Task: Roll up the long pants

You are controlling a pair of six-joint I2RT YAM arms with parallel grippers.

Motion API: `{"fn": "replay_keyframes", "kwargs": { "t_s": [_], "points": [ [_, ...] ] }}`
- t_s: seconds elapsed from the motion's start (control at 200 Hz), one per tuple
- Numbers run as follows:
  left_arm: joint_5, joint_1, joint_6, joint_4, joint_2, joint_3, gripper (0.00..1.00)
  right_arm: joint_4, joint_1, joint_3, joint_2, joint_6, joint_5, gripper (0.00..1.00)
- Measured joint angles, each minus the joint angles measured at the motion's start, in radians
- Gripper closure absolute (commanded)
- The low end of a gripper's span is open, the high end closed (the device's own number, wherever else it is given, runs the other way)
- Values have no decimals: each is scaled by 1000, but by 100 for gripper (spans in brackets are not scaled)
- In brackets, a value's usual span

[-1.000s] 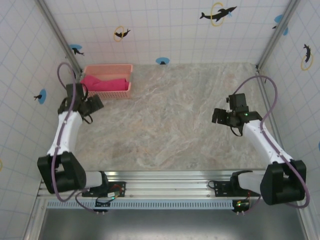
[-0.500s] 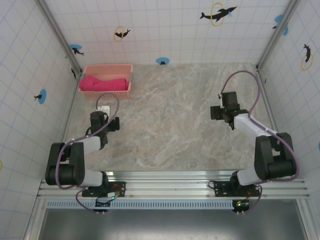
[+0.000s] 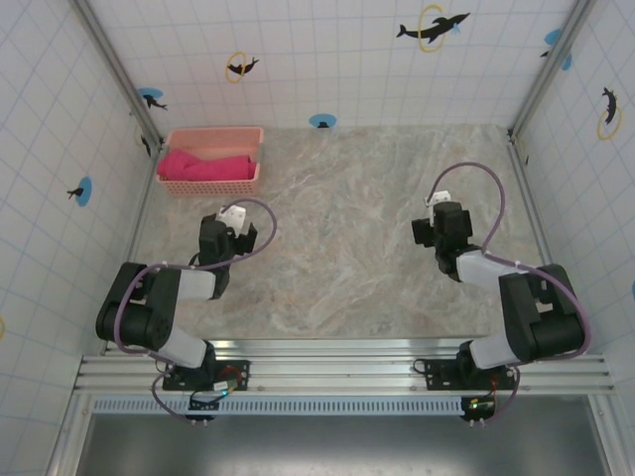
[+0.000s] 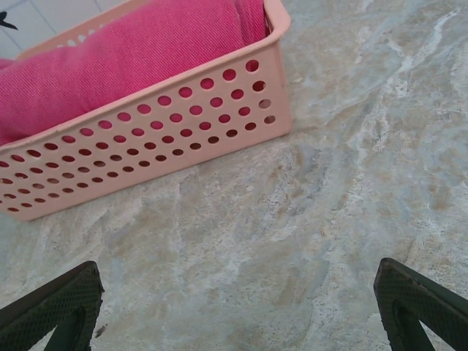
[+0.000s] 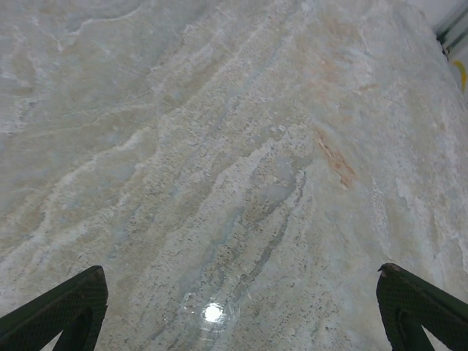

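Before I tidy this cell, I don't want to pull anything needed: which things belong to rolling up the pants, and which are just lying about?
For the job:
- long pants, bunched in the pink basket
- left end effector and right end effector, both open above the table

Just there:
- pink basket, merely holding the pants
- dolphin stickers on the walls
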Motion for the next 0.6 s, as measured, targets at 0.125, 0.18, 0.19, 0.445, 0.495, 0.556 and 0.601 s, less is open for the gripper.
{"fn": "replay_keyframes", "kwargs": {
  "t_s": [0.125,0.18,0.19,0.445,0.495,0.556,0.601],
  "points": [
    [-3,0,10,6,0,0,2,100,-16,-21,22,-25,5,3],
    [-3,0,13,6,0,0,3,129,-58,-21,43,-22,-22,3],
    [-3,0,13,6,0,0,2,132,-63,-23,43,-22,-24,3],
    [-3,0,16,6,0,0,2,335,-89,-129,69,-22,-64,3],
    [-3,0,16,6,0,0,2,356,-86,-139,70,-26,-68,3],
    [-3,0,16,6,0,0,2,372,-85,-143,70,-28,-74,3],
    [-3,0,16,6,0,0,2,379,-87,-142,70,-26,-79,3]
  ]
}}
